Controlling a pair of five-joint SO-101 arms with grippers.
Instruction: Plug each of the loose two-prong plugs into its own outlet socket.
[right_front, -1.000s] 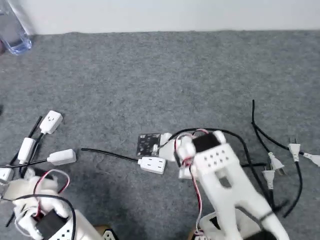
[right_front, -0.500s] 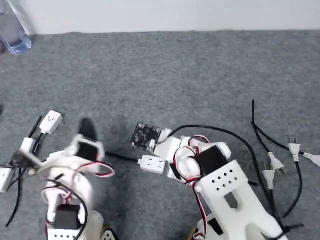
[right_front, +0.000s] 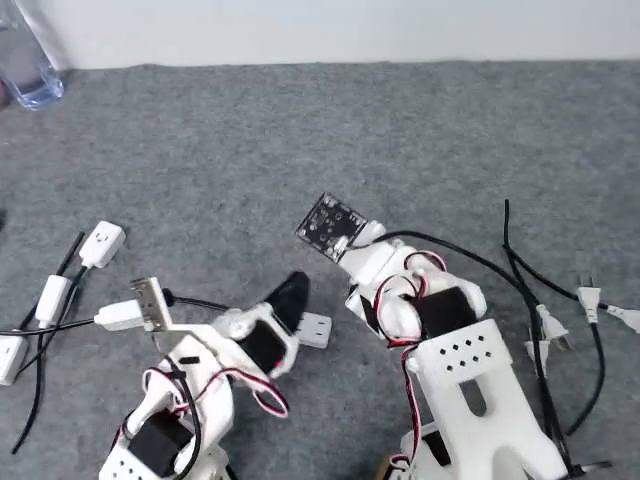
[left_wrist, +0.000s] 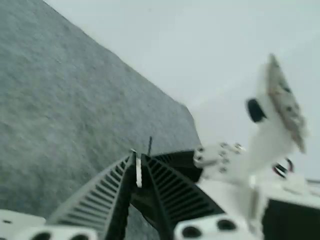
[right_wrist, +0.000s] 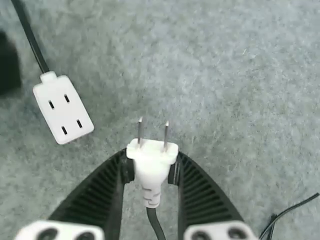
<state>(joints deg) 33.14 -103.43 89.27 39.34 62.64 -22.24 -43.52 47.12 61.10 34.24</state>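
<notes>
My right gripper (right_wrist: 150, 161) is shut on a white two-prong plug (right_wrist: 151, 172), its prongs pointing out ahead over the carpet. A white outlet socket (right_wrist: 63, 112) on a black cable lies flat a little ahead of the prongs and off to one side. In the high view that socket (right_front: 316, 330) sits at the table's middle, between the two arms. My left gripper (right_front: 291, 294) hovers right beside it, black fingers (left_wrist: 167, 182) closed to a thin slit. Several loose plugs (right_front: 588, 297) lie at the far right.
More white sockets (right_front: 103, 243) on black cables lie at the left edge. Black cables (right_front: 520, 270) loop around the right arm's base. A clear plastic container (right_front: 25, 75) stands at the back left corner. Open carpet stretches across the far half.
The left arm swung from the left sockets rightward to the middle socket. The right arm's wrist drew back and turned, lifting away from that socket with the plug held.
</notes>
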